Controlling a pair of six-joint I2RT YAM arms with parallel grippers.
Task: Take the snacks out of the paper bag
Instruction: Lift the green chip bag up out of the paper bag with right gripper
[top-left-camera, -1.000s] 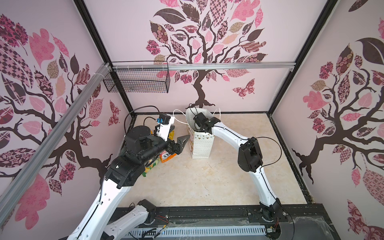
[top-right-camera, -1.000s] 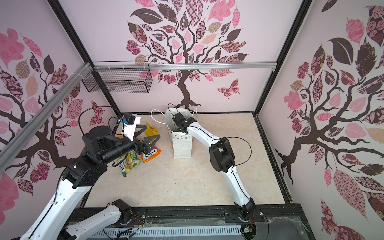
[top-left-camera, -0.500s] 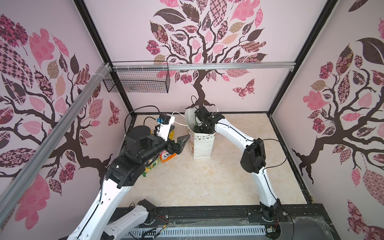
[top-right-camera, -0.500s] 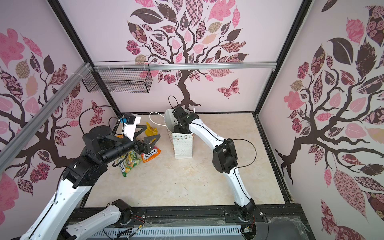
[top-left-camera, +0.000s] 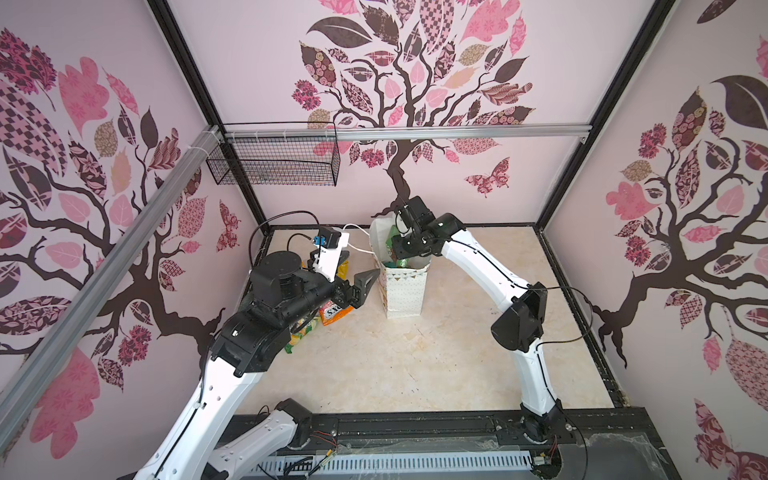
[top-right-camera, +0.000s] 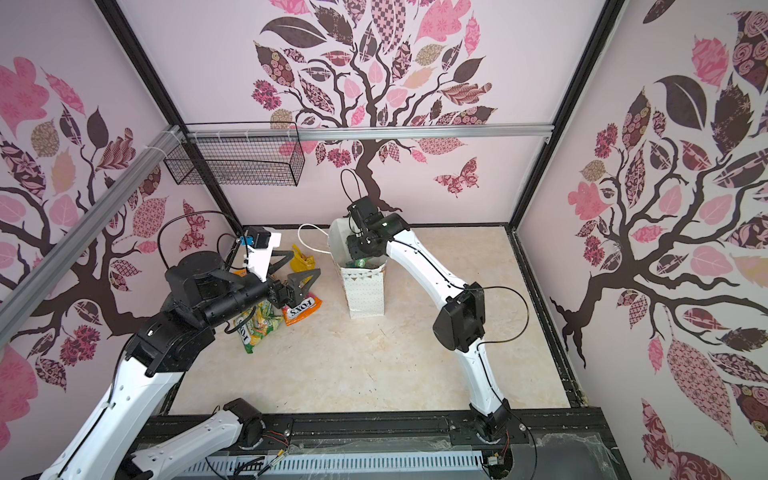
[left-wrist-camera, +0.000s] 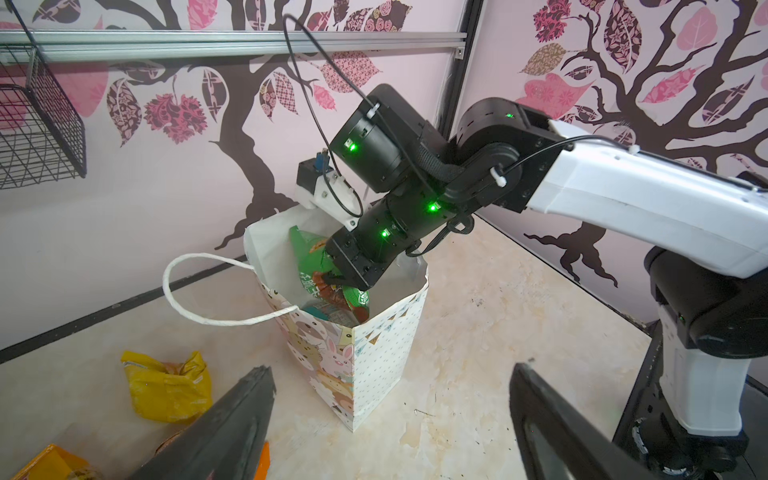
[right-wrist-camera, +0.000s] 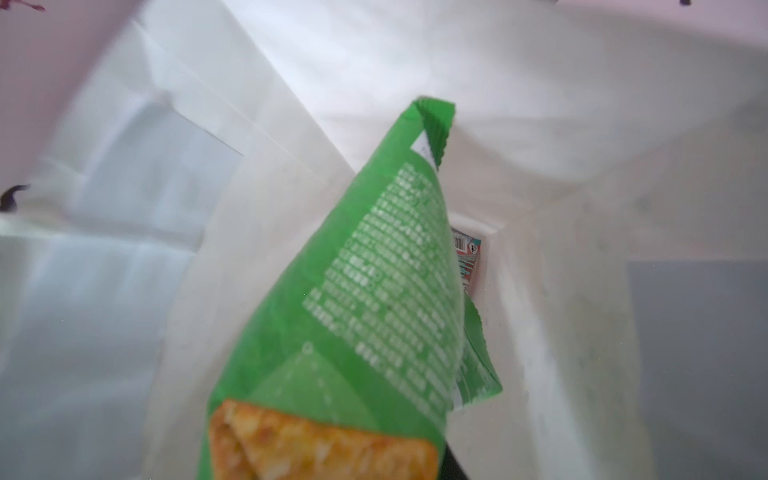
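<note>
We are looking at a white paper bag (top-left-camera: 405, 291) that is standing upright toward the back of the pale table (top-left-camera: 415, 365), with its mouth gaping open and one cord handle (left-wrist-camera: 199, 286) drooping out to its side. The right hand (left-wrist-camera: 349, 284) is reaching down into that mouth and pinching a green packet (left-wrist-camera: 309, 255) between nearly closed jaws. The packet is still inside the bag and leaning against the bag's inner wall. Under it, a teal packet (left-wrist-camera: 328, 309) is lying deeper inside the bag. In both top views three more snacks are lying out on the table left of the bag: a yellow packet (left-wrist-camera: 166, 386) nearest the back wall, an orange packet (top-right-camera: 303, 309), and a green-and-yellow packet (top-right-camera: 257, 328) closest to us. The left hand (left-wrist-camera: 390, 369) is hovering over these packets, near the bag without touching it, with its jaws spread wide and holding nothing. A black wire basket (top-left-camera: 274, 162) is hanging high on the back wall.
</note>
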